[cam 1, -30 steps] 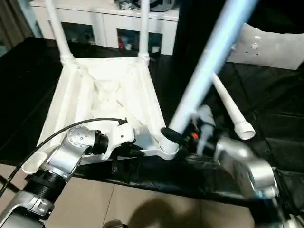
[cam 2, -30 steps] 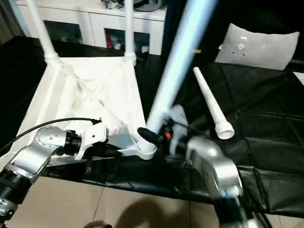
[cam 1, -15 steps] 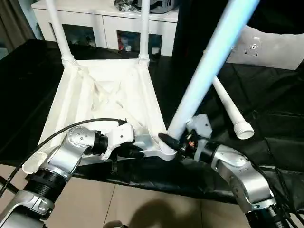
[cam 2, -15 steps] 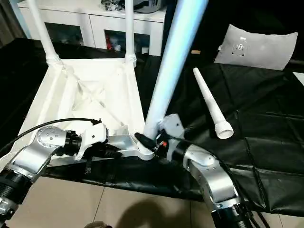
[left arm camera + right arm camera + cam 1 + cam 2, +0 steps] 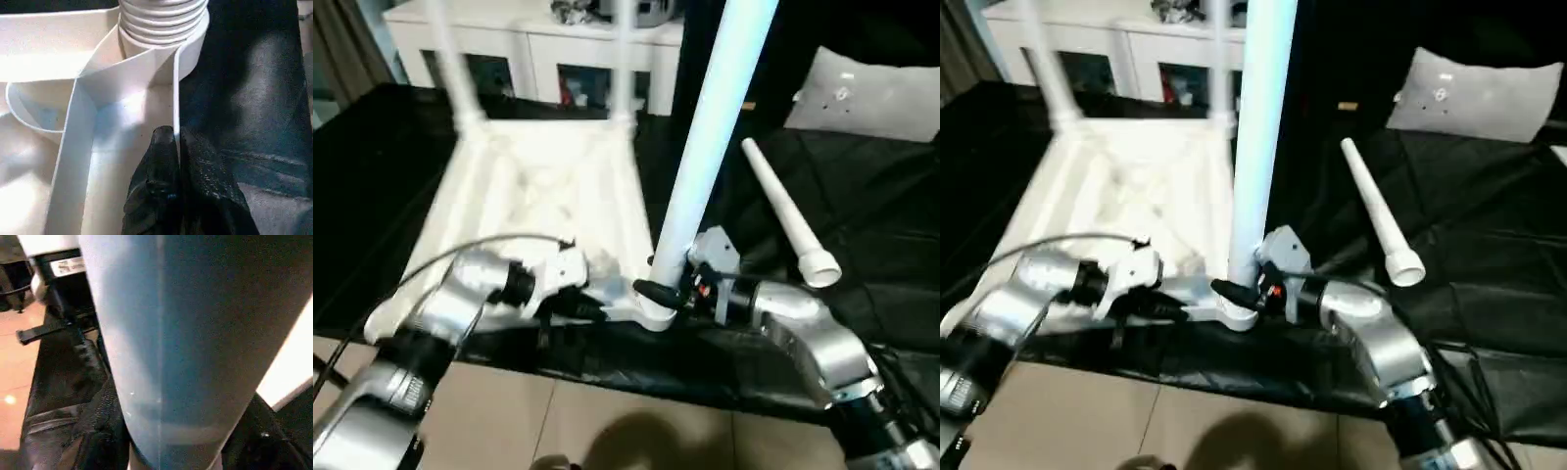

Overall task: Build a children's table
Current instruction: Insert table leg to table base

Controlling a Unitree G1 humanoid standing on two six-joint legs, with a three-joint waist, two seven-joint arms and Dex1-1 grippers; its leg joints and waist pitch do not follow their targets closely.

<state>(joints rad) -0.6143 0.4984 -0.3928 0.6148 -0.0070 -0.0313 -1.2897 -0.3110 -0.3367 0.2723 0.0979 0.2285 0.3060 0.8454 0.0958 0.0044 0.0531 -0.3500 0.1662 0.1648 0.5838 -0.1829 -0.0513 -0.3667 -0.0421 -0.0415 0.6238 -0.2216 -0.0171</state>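
At the near corner socket of the upturned table top (image 5: pixel 548 186), right gripper (image 5: pixel 658 292) clamped round a near-upright leg (image 5: pixel 705 137), left gripper (image 5: pixel 178 147) pinching the top's edge rib, two far legs standing upright, spare leg (image 5: pixel 788 217) lying on the black mat (image 5: pixel 871 196), white cabinet (image 5: pixel 538 49) behind.

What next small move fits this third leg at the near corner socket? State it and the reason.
Probably keep twisting the held leg down into the near corner socket. The right gripper grips its base, it stands nearly upright, and the left wrist view shows threads exposed above the socket while the left gripper pinches the tabletop's rim to steady it.
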